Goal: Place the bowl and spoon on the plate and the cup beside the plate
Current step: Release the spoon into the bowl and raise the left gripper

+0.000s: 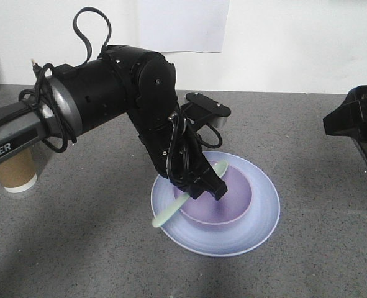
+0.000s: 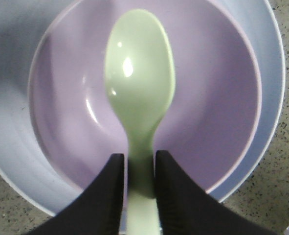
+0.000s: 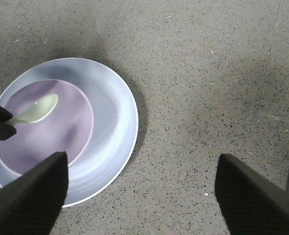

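Note:
The lavender bowl (image 1: 236,200) sits on the pale blue plate (image 1: 265,211) in the middle of the table. My left gripper (image 2: 140,164) is shut on the handle of the mint-green spoon (image 2: 139,83), whose scoop hangs over the bowl's inside (image 2: 208,98). In the front view the spoon (image 1: 168,212) slants across the bowl's left rim, held by the left gripper (image 1: 207,186). The brown paper cup (image 1: 14,175) stands upright at the far left, partly hidden behind the left arm. My right gripper (image 3: 142,164) is open over bare table, just right of the plate (image 3: 116,117).
The grey speckled table top (image 1: 307,261) stretches all around the plate. The left arm (image 1: 102,87) with its cables spans the left half of the table. The right arm (image 1: 357,118) stands at the right edge. A white wall runs behind.

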